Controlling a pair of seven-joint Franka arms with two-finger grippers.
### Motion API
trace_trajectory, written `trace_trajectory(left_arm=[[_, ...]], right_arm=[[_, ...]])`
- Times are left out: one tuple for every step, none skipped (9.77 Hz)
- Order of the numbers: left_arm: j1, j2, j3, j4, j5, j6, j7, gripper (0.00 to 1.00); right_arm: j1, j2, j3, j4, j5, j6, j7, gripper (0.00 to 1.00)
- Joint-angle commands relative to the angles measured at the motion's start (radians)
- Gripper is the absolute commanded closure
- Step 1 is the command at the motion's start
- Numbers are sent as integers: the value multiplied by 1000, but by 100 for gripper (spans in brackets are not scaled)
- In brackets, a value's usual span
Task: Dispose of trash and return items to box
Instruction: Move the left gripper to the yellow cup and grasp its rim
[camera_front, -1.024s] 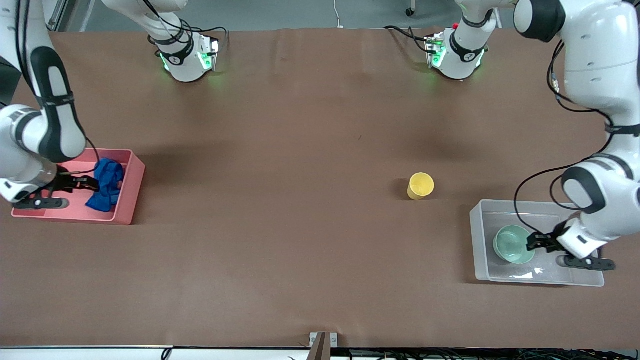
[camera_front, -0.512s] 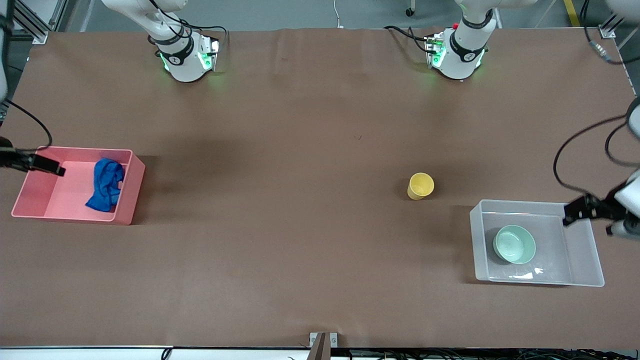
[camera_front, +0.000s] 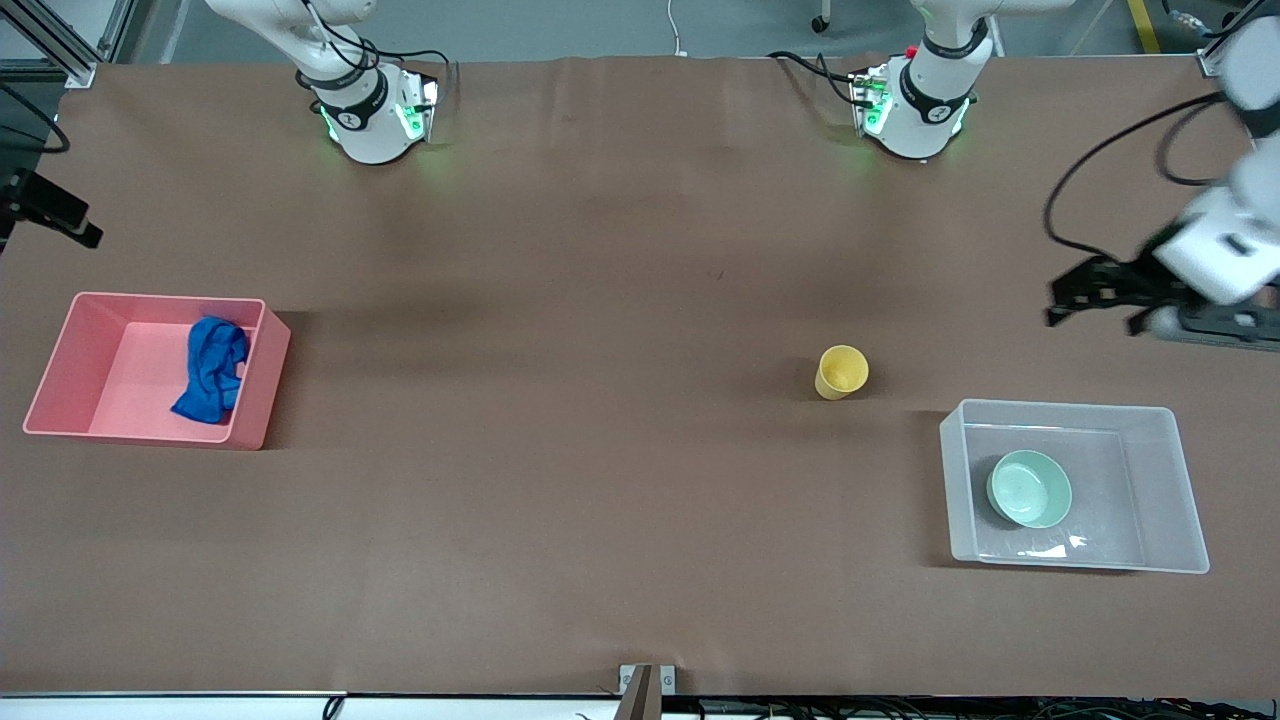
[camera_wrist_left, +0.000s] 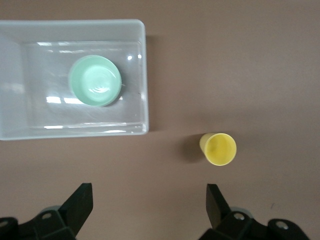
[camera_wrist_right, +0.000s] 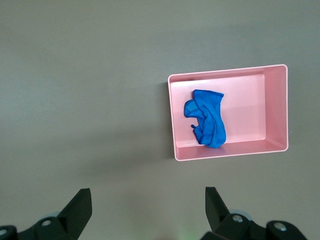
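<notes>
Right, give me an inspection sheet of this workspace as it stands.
Surface: table under a brown cover.
Job's things: blue cloth in pink bin; green bowl in clear box; yellow cup on the table beside the box, toward the right arm's end.
Clutter: nothing seen.
Grippers: left gripper open, empty, in the air above the table; right gripper open, empty, high up.
Cables: black cable looped along the left arm.
Surroundings: metal bracket at table edge.

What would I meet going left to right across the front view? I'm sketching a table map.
pink bin → blue cloth → yellow cup → clear box, with the green bowl inside it.
</notes>
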Motion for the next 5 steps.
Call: trace_trajectory(left_arm=[[4,-21,-85,-242,22,205,-93,0],[2,-3,-114,-331,22,343,-116,0],[2,37,-157,-398,22,475,-148,0],[1,97,-185,-416,23,538,-165,0],[-1,179,-193,-410,63,597,-166,0]], right_arm=[[2,63,8,110,-13,-17,2,0],[2,93,7,152,-15,-54,2,0],[-1,92,7,152,-15,-58,-1,0],[-7,91,7,151,-14,-62,-3,0],[-9,91,8,151,-12,-60,-3,0]])
